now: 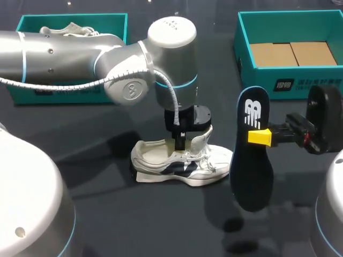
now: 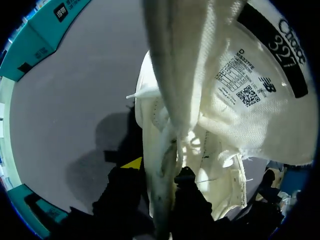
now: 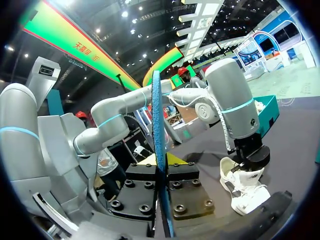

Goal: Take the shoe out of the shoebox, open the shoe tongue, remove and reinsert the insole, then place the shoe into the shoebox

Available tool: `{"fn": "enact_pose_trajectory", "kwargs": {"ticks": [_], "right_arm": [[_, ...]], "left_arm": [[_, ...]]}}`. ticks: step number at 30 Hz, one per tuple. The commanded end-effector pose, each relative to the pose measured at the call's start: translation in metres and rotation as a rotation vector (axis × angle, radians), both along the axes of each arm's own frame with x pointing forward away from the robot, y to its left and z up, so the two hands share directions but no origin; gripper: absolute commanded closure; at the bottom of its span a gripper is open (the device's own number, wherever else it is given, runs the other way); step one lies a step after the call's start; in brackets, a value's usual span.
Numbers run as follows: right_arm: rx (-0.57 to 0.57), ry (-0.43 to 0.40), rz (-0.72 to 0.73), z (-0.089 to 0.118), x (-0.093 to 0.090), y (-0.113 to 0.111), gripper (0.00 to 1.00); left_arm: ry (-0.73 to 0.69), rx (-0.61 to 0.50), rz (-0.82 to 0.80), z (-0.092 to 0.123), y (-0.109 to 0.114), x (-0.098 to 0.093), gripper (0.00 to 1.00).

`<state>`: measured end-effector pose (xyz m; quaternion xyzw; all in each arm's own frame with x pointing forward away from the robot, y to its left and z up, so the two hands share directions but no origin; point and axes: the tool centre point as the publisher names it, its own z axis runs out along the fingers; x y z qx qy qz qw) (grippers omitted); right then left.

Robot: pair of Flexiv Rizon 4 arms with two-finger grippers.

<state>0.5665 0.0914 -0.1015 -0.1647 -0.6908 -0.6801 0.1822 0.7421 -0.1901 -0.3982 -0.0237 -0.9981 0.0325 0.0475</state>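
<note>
Pinching the shoe tongue (image 2: 235, 100) from both sides, fingers of the left gripper (image 1: 181, 140) closed on its white fabric and standing it upright over the mouth of the shoe (image 1: 182, 163). Clamping the dark insole (image 1: 253, 160) between the yellow tips of the right gripper (image 1: 261, 137), heel end up, toe end hanging low, clear of the table (image 1: 107, 225) and just beside the shoe's toe. Sole-down on that table, between two teal boxes and well apart from both: one shoebox (image 1: 292, 80) with bare cardboard in its bottom, the other box (image 1: 75, 19) with a second shoe (image 1: 69, 29) lying in it.

Judging by this: insole out, reinsertion to come. Risk first at the tongue: thin fabric in a narrow grip, apt to slip free and flop over the opening, blocking the way in. Risk next at the insole: gripped above its middle, long and limp below, likely to buckle or catch on the collar if pushed in steeply. Risk too of shoving the light shoe across the table, anchored only by the tongue.
</note>
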Motion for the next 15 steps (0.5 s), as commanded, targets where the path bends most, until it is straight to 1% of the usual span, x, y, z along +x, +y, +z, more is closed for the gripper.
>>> {"fn": "enact_pose_trajectory", "kwargs": {"ticks": [1,6,9,12,15], "right_arm": [[-0.001,0.001,-0.003,0.000,-0.001,0.001,1.00],[-0.001,0.001,-0.003,0.000,-0.001,0.001,1.00],[-0.001,0.001,-0.003,0.000,-0.001,0.001,1.00],[-0.001,0.001,-0.003,0.000,-0.001,0.001,1.00],[-0.001,0.001,-0.003,0.000,-0.001,0.001,1.00]], "left_arm": [[-0.007,-0.004,0.001,0.006,0.006,-0.002,1.00],[0.003,-0.003,-0.001,0.007,0.009,-0.001,1.00],[0.007,-0.013,-0.046,0.014,0.010,-0.003,1.00],[-0.010,-0.045,-0.188,0.027,0.012,-0.005,1.00],[-0.037,-0.049,-0.358,0.037,0.014,-0.007,1.00]]}}
